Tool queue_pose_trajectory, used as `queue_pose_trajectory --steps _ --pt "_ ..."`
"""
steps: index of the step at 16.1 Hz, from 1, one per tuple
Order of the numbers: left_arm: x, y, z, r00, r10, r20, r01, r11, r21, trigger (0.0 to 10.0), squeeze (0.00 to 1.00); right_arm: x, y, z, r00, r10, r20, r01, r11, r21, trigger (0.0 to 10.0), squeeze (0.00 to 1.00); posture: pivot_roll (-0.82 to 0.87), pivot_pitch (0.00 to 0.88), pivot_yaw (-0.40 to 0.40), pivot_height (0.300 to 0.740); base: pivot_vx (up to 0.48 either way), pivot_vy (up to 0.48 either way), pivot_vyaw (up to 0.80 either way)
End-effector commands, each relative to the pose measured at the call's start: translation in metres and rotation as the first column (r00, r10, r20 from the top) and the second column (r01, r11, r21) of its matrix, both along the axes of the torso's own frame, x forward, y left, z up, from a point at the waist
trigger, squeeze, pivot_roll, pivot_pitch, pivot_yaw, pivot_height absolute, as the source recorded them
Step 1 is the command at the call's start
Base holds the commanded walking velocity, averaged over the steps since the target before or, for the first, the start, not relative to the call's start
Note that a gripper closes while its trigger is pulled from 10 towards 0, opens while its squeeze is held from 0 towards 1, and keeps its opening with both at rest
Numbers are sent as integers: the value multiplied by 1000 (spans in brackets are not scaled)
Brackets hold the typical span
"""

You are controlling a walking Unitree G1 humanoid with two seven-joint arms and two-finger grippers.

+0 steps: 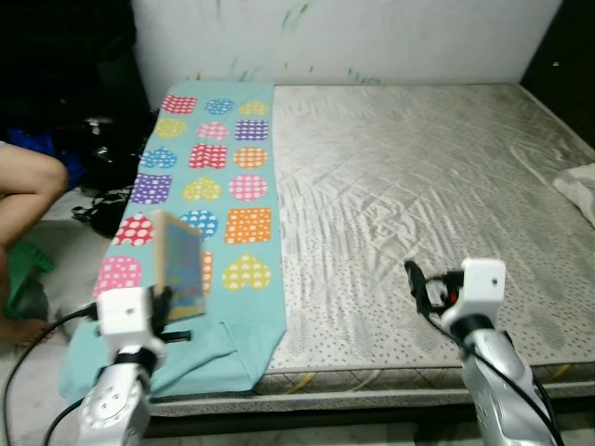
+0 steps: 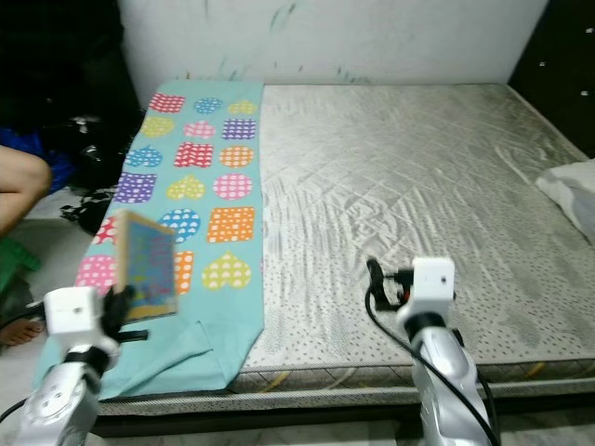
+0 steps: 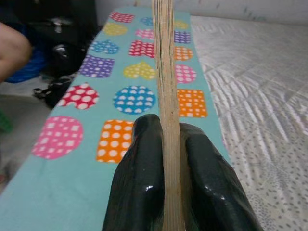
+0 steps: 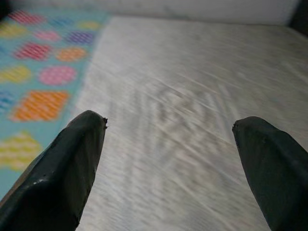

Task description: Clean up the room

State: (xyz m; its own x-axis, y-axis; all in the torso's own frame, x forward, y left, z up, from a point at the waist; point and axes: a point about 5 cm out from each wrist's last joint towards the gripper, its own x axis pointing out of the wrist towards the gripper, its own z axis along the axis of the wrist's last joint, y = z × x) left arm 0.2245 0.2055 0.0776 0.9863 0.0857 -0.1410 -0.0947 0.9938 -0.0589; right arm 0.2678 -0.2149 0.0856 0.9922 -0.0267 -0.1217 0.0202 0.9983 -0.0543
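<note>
Our left gripper (image 3: 166,159) clamped on a thin book (image 1: 181,265) held upright above the patterned sheet (image 1: 218,177) along the mattress's (image 1: 418,186) left edge, our right gripper (image 4: 173,159) spread open over the bare mattress near its front edge.

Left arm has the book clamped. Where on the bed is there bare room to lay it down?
The grey mattress is bare between the patterned cloth and the white bundle at its far right edge. The left gripper, shut on the book, hangs over the cloth's near end. The open right gripper hovers over the mattress's near edge. Clutter crowds the floor left of the bed.
</note>
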Motion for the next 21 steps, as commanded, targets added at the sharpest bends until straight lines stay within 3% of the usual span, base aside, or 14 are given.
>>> queue_pose_trajectory --steps 1,4,5,8,10,11,14,18,19,21 --pt "2 0 14 997 -5 73 3 1000 21 10000 0 -2 -13 4 999 -47 26 48 998 -32 10000 0 -5 78 -20 740 0 0 0" --pt "-1 -9 20 994 -52 92 49 998 29 10000 0 -22 -24 10 997 12 72 -4 993 -120 10000 0 -6 123 -31 740 0 0 0" --pt "0 -14 21 993 -77 95 73 997 40 10000 0 -28 -21 10 997 41 60 -31 987 -156 10000 0 0 129 -29 740 0 0 0" --pt "3 -27 28 985 -134 113 129 990 50 10000 0 -33 -4 11 992 126 19 -123 986 -116 10000 0 1 159 -37 740 0 0 0" --pt "6 -28 31 982 -148 120 144 989 43 10000 0 -29 0 9 993 115 10 -114 990 -80 10000 0 12 143 -28 740 0 0 0" --pt "7 -26 32 982 -144 124 140 989 37 10000 0 -26 -1 7 997 76 -19 -76 997 -8 10000 0 19 133 -14 740 0 0 0" --pt "10 -23 35 984 -123 126 119 992 42 10000 0 -19 2 12 987 154 -35 -154 988 -13 10000 0 17 115 26 740 0 0 -729" --pt "13 -26 32 982 -154 109 152 988 25 10000 0 -15 23 15 982 185 -36 -185 983 -4 10000 0 -1 106 48 740 0 0 0" --pt "15 -29 34 981 -155 118 153 988 22 10000 0 -13 29 13 985 169 -44 -170 985 -18 10000 0 3 101 29 740 0 0 0" --pt "16 -29 37 982 -132 135 132 991 11 10000 0 -7 30 12 997 66 -38 -63 996 65 10000 0 11 108 13 740 0 0 -800"
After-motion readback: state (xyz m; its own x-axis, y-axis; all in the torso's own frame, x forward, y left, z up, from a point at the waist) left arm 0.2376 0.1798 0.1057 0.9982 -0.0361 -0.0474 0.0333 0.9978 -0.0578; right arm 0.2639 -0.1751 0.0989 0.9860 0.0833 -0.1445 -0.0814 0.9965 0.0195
